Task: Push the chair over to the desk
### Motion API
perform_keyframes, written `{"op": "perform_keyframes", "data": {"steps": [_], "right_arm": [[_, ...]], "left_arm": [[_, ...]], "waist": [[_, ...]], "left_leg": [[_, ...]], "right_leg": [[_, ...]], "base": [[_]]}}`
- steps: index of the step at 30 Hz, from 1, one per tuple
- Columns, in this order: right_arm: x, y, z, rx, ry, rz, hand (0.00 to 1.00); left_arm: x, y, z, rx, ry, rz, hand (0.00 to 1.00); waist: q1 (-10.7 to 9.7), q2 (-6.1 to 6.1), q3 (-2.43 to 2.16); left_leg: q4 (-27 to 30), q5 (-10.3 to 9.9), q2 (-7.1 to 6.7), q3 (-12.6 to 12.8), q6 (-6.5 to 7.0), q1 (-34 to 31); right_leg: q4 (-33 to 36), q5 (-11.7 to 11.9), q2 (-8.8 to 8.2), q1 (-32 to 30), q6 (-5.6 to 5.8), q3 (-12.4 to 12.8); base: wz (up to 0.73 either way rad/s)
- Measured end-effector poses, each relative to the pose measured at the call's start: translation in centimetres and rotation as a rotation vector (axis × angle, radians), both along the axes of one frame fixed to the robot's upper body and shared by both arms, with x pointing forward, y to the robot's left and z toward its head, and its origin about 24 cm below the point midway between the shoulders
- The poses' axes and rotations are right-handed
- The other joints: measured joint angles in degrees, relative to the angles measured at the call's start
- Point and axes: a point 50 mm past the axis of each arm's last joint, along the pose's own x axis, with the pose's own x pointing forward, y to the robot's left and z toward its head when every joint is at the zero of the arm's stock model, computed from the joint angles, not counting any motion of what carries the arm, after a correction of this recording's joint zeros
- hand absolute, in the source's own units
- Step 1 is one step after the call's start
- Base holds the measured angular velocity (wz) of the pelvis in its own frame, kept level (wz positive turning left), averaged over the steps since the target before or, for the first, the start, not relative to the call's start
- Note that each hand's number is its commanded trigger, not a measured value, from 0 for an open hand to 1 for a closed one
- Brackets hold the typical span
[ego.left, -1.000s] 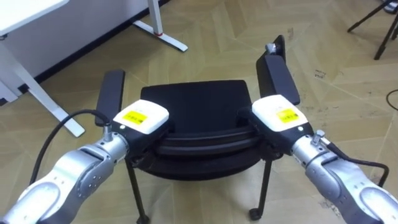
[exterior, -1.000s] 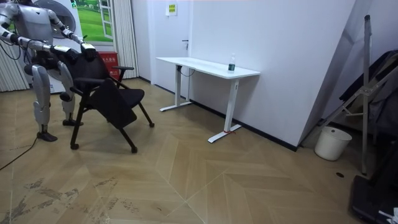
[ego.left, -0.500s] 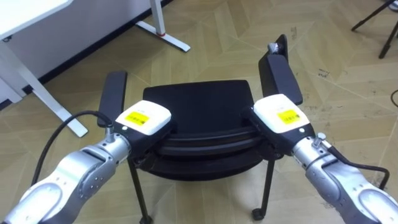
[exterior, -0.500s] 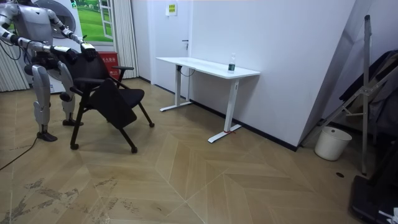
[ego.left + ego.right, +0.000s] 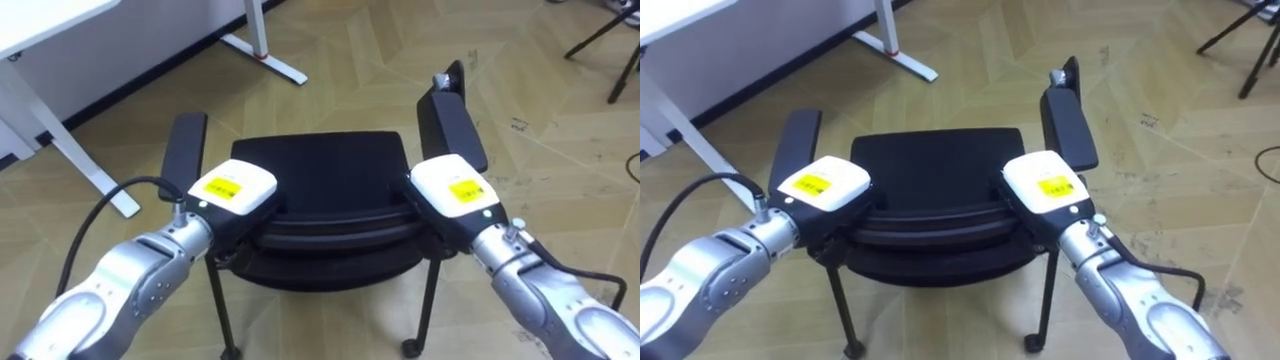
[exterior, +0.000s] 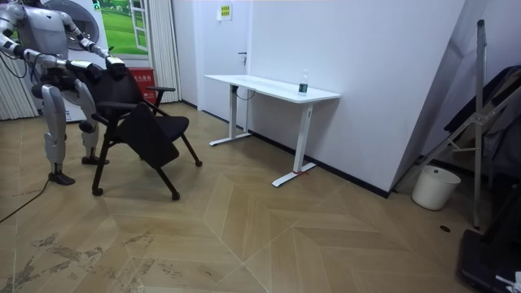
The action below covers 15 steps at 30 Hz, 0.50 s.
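Observation:
A black chair [image 5: 320,165] with two armrests and wheeled legs stands right before me, its seat facing away. My left hand [image 5: 232,188] rests on the left end of its backrest's top edge [image 5: 330,225]. My right hand [image 5: 455,190] rests on the right end. The fingers of both hands merge with the dark backrest, so their curl is hidden. In the room view I stand behind the chair [image 6: 142,122] at the room view's left, arms stretched to its back, and the chair stands upright on its wheels.
A white desk [image 6: 273,87] with a bottle [image 6: 304,81] on it stands by the wall beyond the chair; its legs [image 5: 262,45] show ahead on my left. Dark tripod legs [image 5: 610,40] are ahead on the right. A white bin [image 6: 431,187] sits far off.
The eye view is almost unchanged; both hands stay on the backrest. In the room view the chair and I stand about as before.

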Motion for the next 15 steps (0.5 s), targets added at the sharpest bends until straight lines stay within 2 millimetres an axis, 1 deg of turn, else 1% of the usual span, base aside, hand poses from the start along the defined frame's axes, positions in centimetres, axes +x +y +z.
{"op": "perform_keyframes", "data": {"steps": [1,2,3,5,6,7,8,9,10,11,12,13,14,15], "right_arm": [[0.1,-0.1,-0.2,-0.001,0.007,-0.008,1.00],[0.3,-0.1,-0.3,-0.001,0.008,-0.012,1.00],[0.4,-0.1,-0.3,-0.001,0.007,-0.015,1.00],[0.8,-0.2,-0.3,0.001,0.006,-0.024,1.00],[0.8,-0.2,-0.3,0.003,0.004,-0.027,1.00],[0.8,-0.2,-0.3,0.001,0.005,-0.031,1.00],[0.8,-0.3,-0.4,-0.003,0.007,-0.031,1.00],[0.8,-0.4,-0.4,-0.006,0.007,-0.030,1.00],[0.7,-0.4,-0.5,-0.008,0.013,-0.027,1.00],[0.6,-0.5,-0.6,-0.009,0.016,-0.020,1.00],[0.6,-0.5,-0.6,-0.011,0.016,-0.017,1.00],[0.5,-0.6,-0.7,-0.010,0.020,-0.011,1.00],[0.4,-0.8,-0.8,-0.015,0.018,-0.006,1.00],[0.3,-1.1,-0.7,-0.020,0.013,-0.004,1.00]], "left_arm": [[0.3,-0.1,-0.3,0.000,0.000,0.003,1.00],[0.6,-0.3,-0.4,0.002,-0.009,0.002,1.00],[0.7,-0.4,-0.5,0.001,-0.012,0.005,1.00],[1.1,-0.6,-0.5,0.001,-0.028,0.009,1.00],[1.2,-0.7,-0.5,0.000,-0.029,0.011,1.00],[1.3,-0.7,-0.5,0.000,-0.028,0.013,1.00],[1.3,-0.8,-0.7,-0.005,-0.023,0.015,1.00],[1.3,-0.9,-0.8,-0.007,-0.019,0.016,1.00],[1.1,-0.9,-1.1,-0.013,-0.007,0.019,1.00],[1.0,-0.8,-1.3,-0.016,0.002,0.017,1.00],[1.0,-0.8,-1.3,-0.020,0.006,0.016,1.00],[0.8,-0.8,-1.5,-0.020,0.014,0.016,1.00],[0.7,-0.9,-1.7,-0.025,0.018,0.012,1.00],[0.6,-1.0,-1.7,-0.032,0.019,0.007,1.00]], "waist": [[0.1,0.07,0.05],[-0.1,0.15,0.08],[-0.2,0.24,0.15],[-0.5,0.38,0.24],[-0.5,0.42,0.27],[-0.4,0.02,0.27],[-0.4,0.02,0.25],[-0.3,0.13,0.29],[0.0,0.25,0.26],[0.0,0.71,0.13],[-0.1,0.79,0.08],[0.3,0.44,0.39],[0.2,0.17,0.21],[0.1,0.09,0.25]], "left_leg": [[1.9,-0.2,0.35,-0.1,-0.12,-0.8],[4.6,-0.7,0.70,-0.2,-0.12,-2.1],[6.0,-1.1,0.95,-0.1,-0.10,-2.9],[10.3,-3.1,1.86,-0.1,-0.44,-4.7],[11.6,-3.5,2.21,0.2,-0.54,-5.2],[13.9,-3.8,2.46,1.2,-0.59,-6.2],[16.3,-3.8,3.04,2.1,-0.59,-6.9],[17.3,-3.8,3.38,2.5,-0.57,-7.1],[18.4,-3.7,3.82,2.6,-0.57,-7.1],[20.6,-3.7,4.38,2.3,-0.50,-8.0],[22.7,-3.4,4.83,2.2,-0.20,-9.1],[26.8,-3.1,5.07,1.8,0.79,-12.2],[23.7,-4.0,2.85,1.8,1.13,-13.8],[21.0,-3.7,1.37,1.8,1.17,-14.6]], "right_leg": [[1.1,-0.3,0.08,-0.1,-0.17,-0.2],[2.4,-1.1,0.10,-0.5,-0.46,-0.5],[3.2,-1.6,0.16,-0.7,-0.65,-0.7],[7.9,-5.1,0.09,-2.3,-1.27,-1.6],[9.5,-6.1,0.07,-2.9,-1.40,-1.9],[12.1,-8.1,-0.49,-4.0,-1.61,-2.1],[14.0,-9.5,-0.61,-4.4,-1.78,-2.0],[14.6,-9.9,-0.51,-4.4,-2.00,-1.9],[15.6,-10.5,-0.30,-4.5,-2.41,-1.4],[16.2,-11.0,0.03,-4.3,-2.84,-1.4],[16.6,-11.3,0.03,-4.3,-3.12,-1.0],[17.1,-11.8,0.26,-3.6,-3.68,-0.1],[17.2,-12.3,0.06,-3.5,-3.75,1.5],[17.4,-12.6,-0.31,-3.7,-3.84,1.6]], "base": [[0.21],[0.23],[0.26],[0.22],[0.24],[0.23],[0.16],[0.00],[-0.04],[0.00],[0.15],[0.19],[0.13],[-0.08]]}}
